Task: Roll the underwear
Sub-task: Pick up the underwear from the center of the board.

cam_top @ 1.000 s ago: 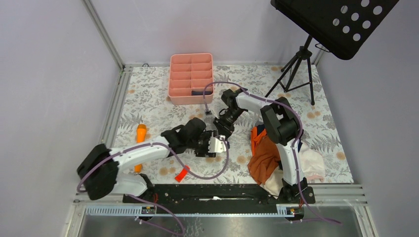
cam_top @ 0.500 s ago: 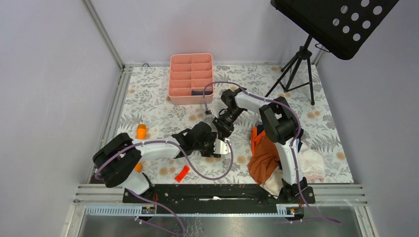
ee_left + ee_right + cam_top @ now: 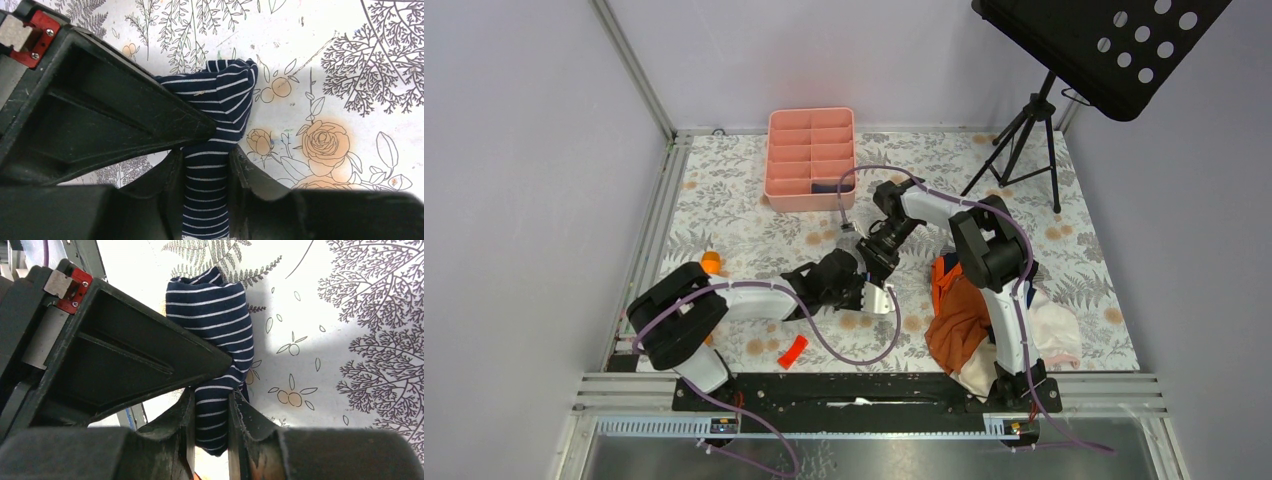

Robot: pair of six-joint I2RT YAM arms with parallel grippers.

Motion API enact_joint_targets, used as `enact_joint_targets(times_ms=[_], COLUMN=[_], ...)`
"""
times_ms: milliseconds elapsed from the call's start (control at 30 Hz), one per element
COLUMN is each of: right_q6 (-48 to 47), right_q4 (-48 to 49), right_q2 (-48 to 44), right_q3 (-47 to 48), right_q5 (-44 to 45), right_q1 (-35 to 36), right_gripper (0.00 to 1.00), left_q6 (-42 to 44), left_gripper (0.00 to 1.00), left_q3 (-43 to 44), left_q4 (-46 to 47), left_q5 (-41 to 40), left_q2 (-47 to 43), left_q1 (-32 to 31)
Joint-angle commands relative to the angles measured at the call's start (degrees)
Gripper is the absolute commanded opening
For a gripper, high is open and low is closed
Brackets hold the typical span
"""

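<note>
Nearest the arm bases, a small red object point(image 3: 792, 350) was seen lying on the floral table point(image 3: 744, 215), and an orange garment point(image 3: 959, 318) was heaped beside the right arm. At mid-table the striped underwear point(image 3: 225, 100), bunched into a short roll, was pinched by both tools. The left gripper point(image 3: 206, 172) was closed on it, the cloth squeezed between the fingers. The right gripper point(image 3: 212, 407) was clamped on it likewise. In each wrist view a rounded end was shown projecting past the fingers over the table. Farther back, a pink divided tray point(image 3: 810, 205) was placed, and a black music stand point(image 3: 1024, 130) was set at the far right.
</note>
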Motion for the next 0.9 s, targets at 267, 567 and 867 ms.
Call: enact_joint_targets(times_ms=[267, 567, 867], right_q6=[1.01, 3.0, 4.74], right_q4=[-7.17, -17.96, -16.67], right_q2=[-5.97, -12.42, -22.59], right_q3=[12.32, 37.4, 35.42], right_q5=[0.74, -1.5, 3.43], right_q1=[-5.8, -16.6, -16.8], right_gripper=[0.61, 1.0, 1.0], left_q6=[0.87, -3.11, 1.58], left_gripper=[0.0, 0.0, 0.0], left_q3=[4.76, 15.45, 29.39], left_q4=[-8.95, -22.17, -31.32], left_q5=[6.73, 8.79, 10.18], left_q2=[3.27, 0.27, 1.09], left_q1=[0.02, 5.71, 15.97])
